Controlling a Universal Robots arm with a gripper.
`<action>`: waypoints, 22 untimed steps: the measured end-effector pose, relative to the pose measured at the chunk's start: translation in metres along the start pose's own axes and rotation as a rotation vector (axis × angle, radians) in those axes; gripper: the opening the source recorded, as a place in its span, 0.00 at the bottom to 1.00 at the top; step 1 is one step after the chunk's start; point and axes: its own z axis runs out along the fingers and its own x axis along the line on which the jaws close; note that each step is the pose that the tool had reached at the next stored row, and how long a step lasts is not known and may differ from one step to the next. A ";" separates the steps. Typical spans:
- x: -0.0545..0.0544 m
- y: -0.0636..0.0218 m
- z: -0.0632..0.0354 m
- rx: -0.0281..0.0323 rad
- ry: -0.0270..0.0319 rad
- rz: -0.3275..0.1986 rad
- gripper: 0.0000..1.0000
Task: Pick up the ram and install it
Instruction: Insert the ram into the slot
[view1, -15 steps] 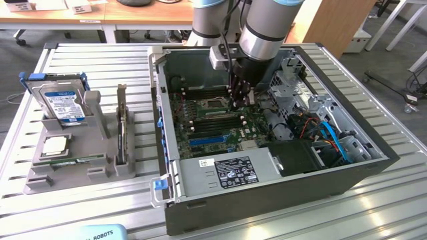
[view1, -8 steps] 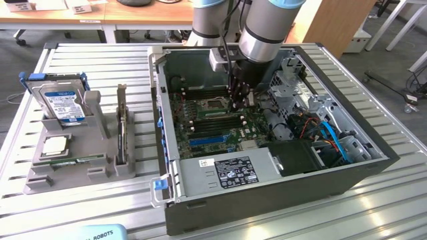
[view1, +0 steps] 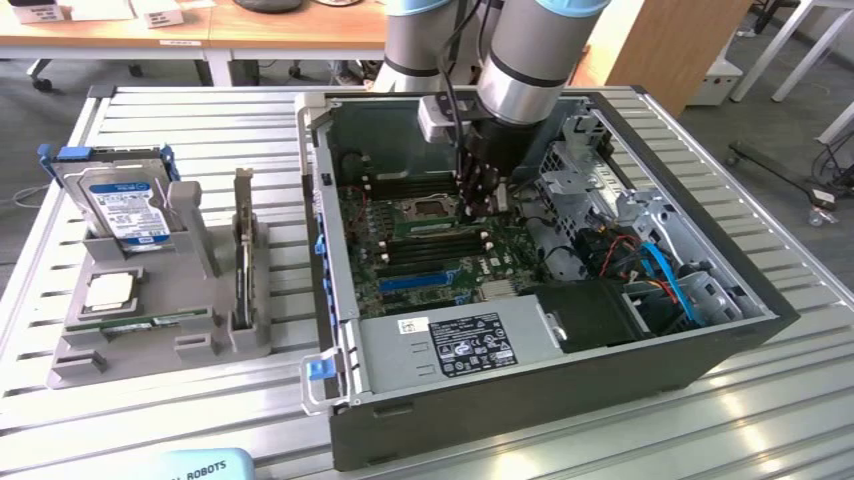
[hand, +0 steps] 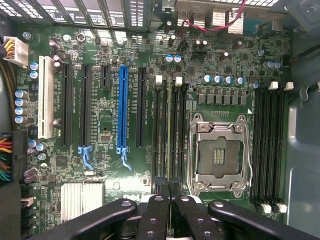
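Black gripper (hand: 169, 196) clamped on long thin green ram stick (hand: 169, 125) — picked, held above green motherboard (hand: 107, 127) slot — not released.

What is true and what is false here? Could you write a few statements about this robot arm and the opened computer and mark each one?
1. The arm's fingers are inside the open black metal computer case. True.
2. The fingers stand wide open. False: they are shut on the thin green ram stick, seen edge-on among the black memory slots.
3. The square metal processor socket holds a chip. False: it is empty.
4. The blue-labelled silver hard drive stands in the grey plastic holder outside the case. True.
5. A card fills the long blue slot. False: that slot is empty.
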 end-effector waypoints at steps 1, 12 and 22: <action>-0.001 0.0000 0.0001 0.0000 -0.0001 0.000 0.12; -0.001 -0.0001 0.0028 0.0000 -0.0002 0.000 0.12; 0.000 -0.0003 0.0090 0.0000 -0.0001 0.000 0.12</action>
